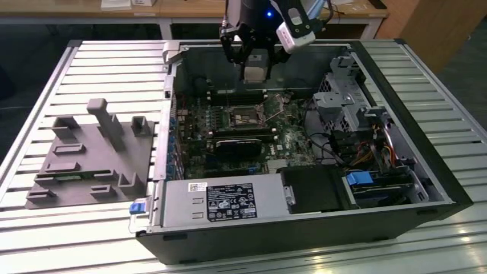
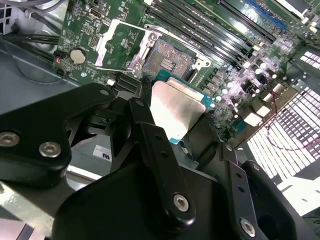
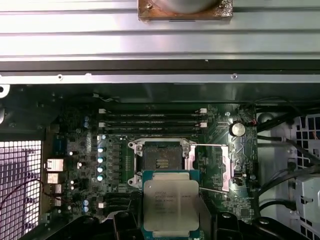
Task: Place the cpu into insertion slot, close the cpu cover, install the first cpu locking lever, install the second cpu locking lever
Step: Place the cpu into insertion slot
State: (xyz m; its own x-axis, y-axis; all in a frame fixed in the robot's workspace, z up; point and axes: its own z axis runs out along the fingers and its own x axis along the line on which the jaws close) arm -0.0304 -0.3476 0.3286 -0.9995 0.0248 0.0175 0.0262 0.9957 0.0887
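In the exterior view a grey moulded fixture lies on the slatted table at nine o'clock of the open computer case. Inside the case, the gripper hangs at twelve o'clock of the insertion slot on the green motherboard, with a metal drive cage at three o'clock. Both wrist views show the black fingers pinching the cpu by its opposite edges, silver top up, held above the board just beside the slot and not seated. The slot's dark centre is bare. The cpu cover is swung open, lying between the slot and a coin battery.
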